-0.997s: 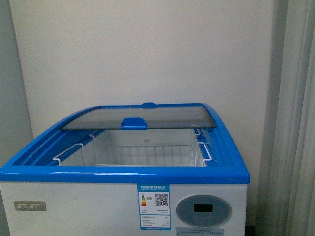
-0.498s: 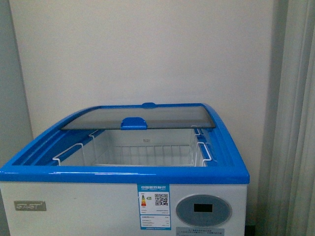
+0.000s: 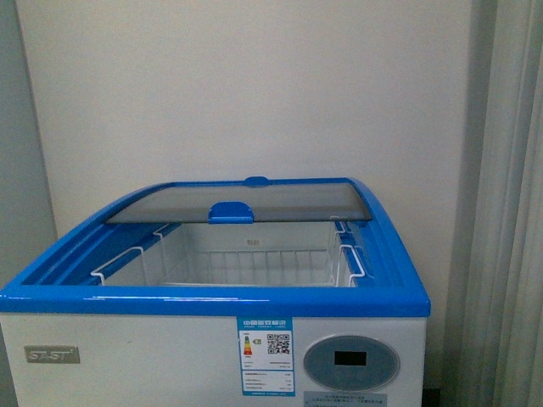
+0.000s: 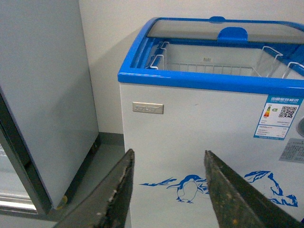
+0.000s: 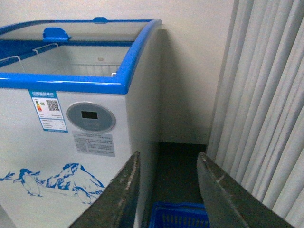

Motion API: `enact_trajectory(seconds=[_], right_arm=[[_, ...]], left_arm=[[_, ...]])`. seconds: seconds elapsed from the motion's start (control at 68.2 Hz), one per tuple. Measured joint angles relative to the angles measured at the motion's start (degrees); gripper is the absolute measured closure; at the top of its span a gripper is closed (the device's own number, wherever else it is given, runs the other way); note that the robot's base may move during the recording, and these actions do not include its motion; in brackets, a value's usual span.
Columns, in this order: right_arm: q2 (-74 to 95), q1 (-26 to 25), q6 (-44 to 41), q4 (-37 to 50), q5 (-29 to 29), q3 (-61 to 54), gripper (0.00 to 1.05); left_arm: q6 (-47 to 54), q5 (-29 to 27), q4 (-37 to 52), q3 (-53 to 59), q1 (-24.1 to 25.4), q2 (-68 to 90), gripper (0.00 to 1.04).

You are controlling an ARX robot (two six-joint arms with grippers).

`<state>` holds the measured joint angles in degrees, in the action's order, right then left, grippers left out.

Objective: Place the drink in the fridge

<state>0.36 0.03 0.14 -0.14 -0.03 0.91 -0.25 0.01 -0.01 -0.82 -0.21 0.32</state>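
1. Fridge (image 3: 212, 339): the white chest unit with the blue top rim stands directly ahead. Its curved glass lid (image 3: 254, 202) sits at the far half of the opening, so the near half is uncovered. Access is already available.
2. Interior: white wire baskets (image 3: 254, 267) are visible through the opening. No bottle shows in the visible part.
3. Drink: not visible in any view. Its location cannot be determined.
4. Left gripper (image 4: 166, 190): fingers spread apart, nothing between them. It sits low in front of the fridge, facing the penguin graphic (image 4: 190, 186). A grey cabinet (image 4: 45, 95) stands to the left of the fridge.
5. Right gripper (image 5: 167, 190): fingers spread apart, nothing between them. It sits low near the right front corner of the fridge, above a blue crate (image 5: 178, 216) on the floor. A curtain (image 5: 266, 104) hangs at the right.
6. Progress judgement: early. Lid opening appears complete; locating, grasping, carrying and depositing the drink all remain, possibly followed by closing the lid.
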Motion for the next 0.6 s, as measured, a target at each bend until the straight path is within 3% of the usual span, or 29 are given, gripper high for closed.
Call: enact_trajectory(seconds=[0.264,0.601], right_arm=[[0.0,0.0,0.0,0.0,0.0,0.0,0.09],[0.0,0.0,0.0,0.0,0.0,0.0,0.08]], left_arm=[[0.0,0.0,0.0,0.0,0.0,0.0,0.08],[0.0,0.0,0.0,0.0,0.0,0.0,0.08]])
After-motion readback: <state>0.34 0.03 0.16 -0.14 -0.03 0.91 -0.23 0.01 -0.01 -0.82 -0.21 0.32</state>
